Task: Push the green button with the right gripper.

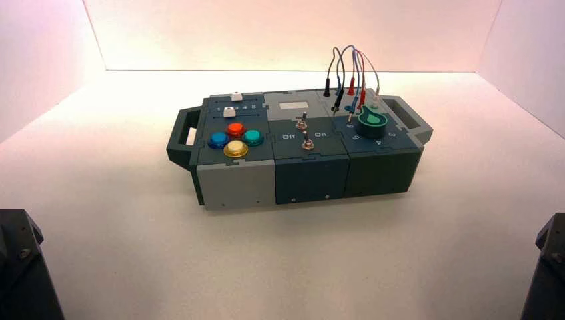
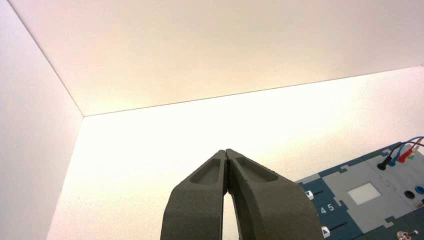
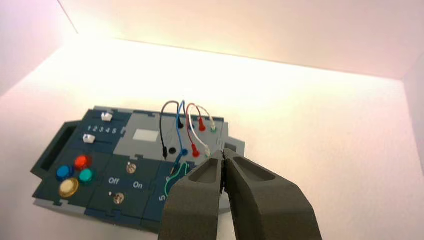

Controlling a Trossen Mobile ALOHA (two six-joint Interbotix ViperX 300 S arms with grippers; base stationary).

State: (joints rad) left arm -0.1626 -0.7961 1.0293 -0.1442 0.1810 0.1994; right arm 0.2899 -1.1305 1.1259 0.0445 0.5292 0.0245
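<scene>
The green button (image 1: 252, 137) is a small teal dome on the box's left module, beside the red button (image 1: 235, 129), blue button (image 1: 218, 140) and yellow button (image 1: 235, 149). It also shows in the right wrist view (image 3: 86, 175). My right gripper (image 3: 223, 152) is shut and empty, held well back from the box over its right end, far from the green button. My left gripper (image 2: 226, 151) is shut and empty, parked off the box's left side. In the high view only the arm bases show, left (image 1: 23, 267) and right (image 1: 550, 267).
The box (image 1: 300, 177) stands mid-table, slightly turned. It bears two white sliders (image 1: 229, 111), two toggle switches (image 1: 304, 131) marked Off and On, a dark green pointer knob (image 1: 372, 121) and several plugged wires (image 1: 350, 73). White walls enclose the table.
</scene>
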